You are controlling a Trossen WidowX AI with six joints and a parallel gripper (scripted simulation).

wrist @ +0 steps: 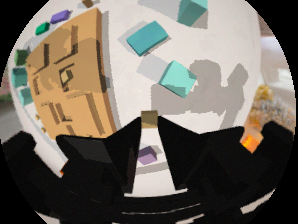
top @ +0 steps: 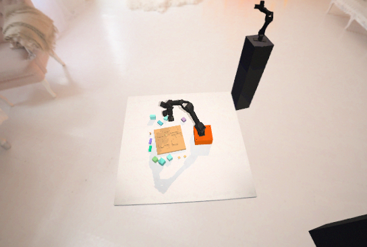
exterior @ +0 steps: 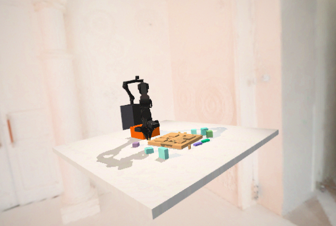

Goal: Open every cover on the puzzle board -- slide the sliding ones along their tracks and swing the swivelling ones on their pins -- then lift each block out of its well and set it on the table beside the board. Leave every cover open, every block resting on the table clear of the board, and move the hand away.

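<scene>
The tan puzzle board [top: 171, 152] [exterior: 160, 142] [wrist: 93, 36] lies on the white table, and one of its wells still holds a small tan block. My gripper [top: 168, 117] [exterior: 148, 138] [wrist: 149, 119] is low over the table just beyond the board's far edge. It is shut on a small tan block [wrist: 149, 117]. Three teal blocks [wrist: 193, 3] [wrist: 147, 38] [wrist: 177, 78] lie on the table ahead of the fingers. A small purple block [top: 183, 119] [exterior: 136, 144] [wrist: 147, 156] lies beneath the hand.
More blocks lie around the board: purple [top: 150, 141] and green [top: 150, 148] at its left, green [top: 154, 159] and teal [top: 162, 161] in front, and two tiny tan ones [top: 179, 157]. The arm's orange base [top: 203, 135] stands right of the board. A black pillar [top: 251, 72] stands at the table's far corner.
</scene>
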